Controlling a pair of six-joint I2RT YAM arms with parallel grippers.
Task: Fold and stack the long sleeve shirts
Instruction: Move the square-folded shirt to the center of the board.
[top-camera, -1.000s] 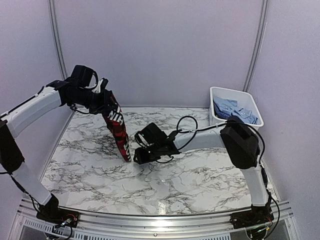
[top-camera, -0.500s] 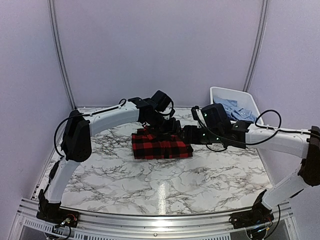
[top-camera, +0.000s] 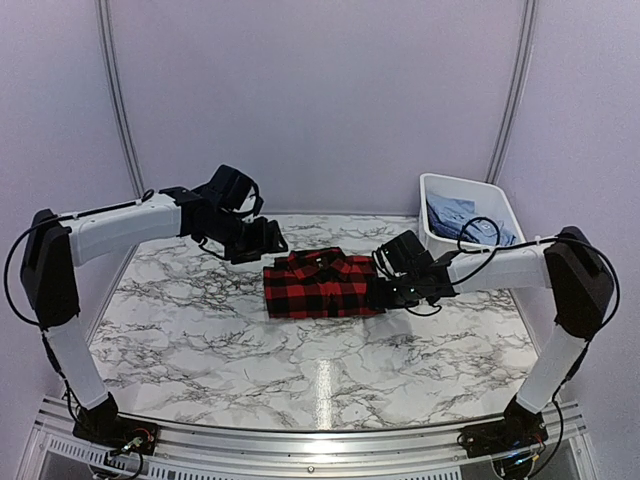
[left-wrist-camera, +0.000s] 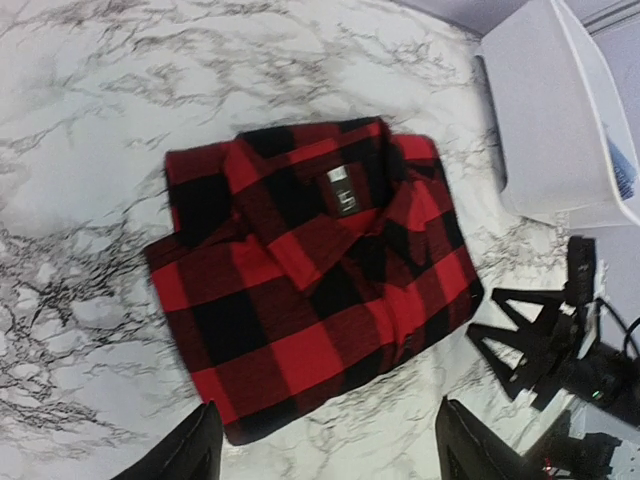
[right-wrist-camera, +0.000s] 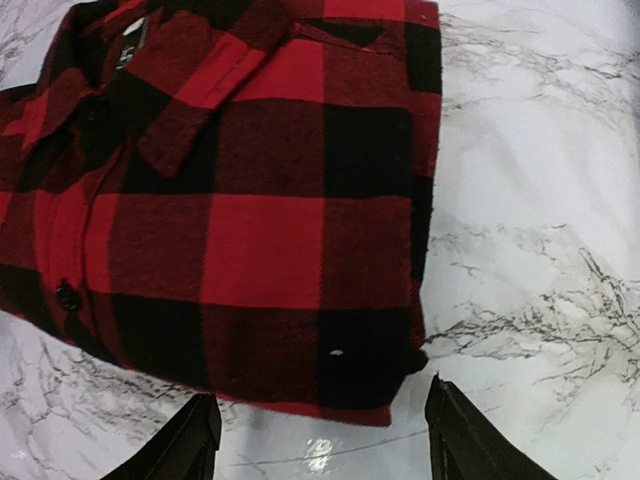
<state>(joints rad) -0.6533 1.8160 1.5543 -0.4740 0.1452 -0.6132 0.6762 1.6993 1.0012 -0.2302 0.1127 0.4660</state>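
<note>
Flannel shirt (top-camera: 322, 285): red-and-black check, folded, lying flat on the desk (top-camera: 200, 340) with the collar facing up, mid-desk toward 12 o'clock.
Left fingers (left-wrist-camera: 195, 455): spread apart, grasping nothing; above the desk at the shirt's 10 o'clock.
Right fingers (right-wrist-camera: 190, 445): spread apart, grasping nothing; just beside the shirt's 3 o'clock edge.
Light blue shirts (top-camera: 465, 218): inside the white tub (top-camera: 470, 180), at 2 o'clock from the flannel shirt.

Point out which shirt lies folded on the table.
The red-and-black checked flannel shirt; the light blue shirts are bunched in the white tub instead.
</note>
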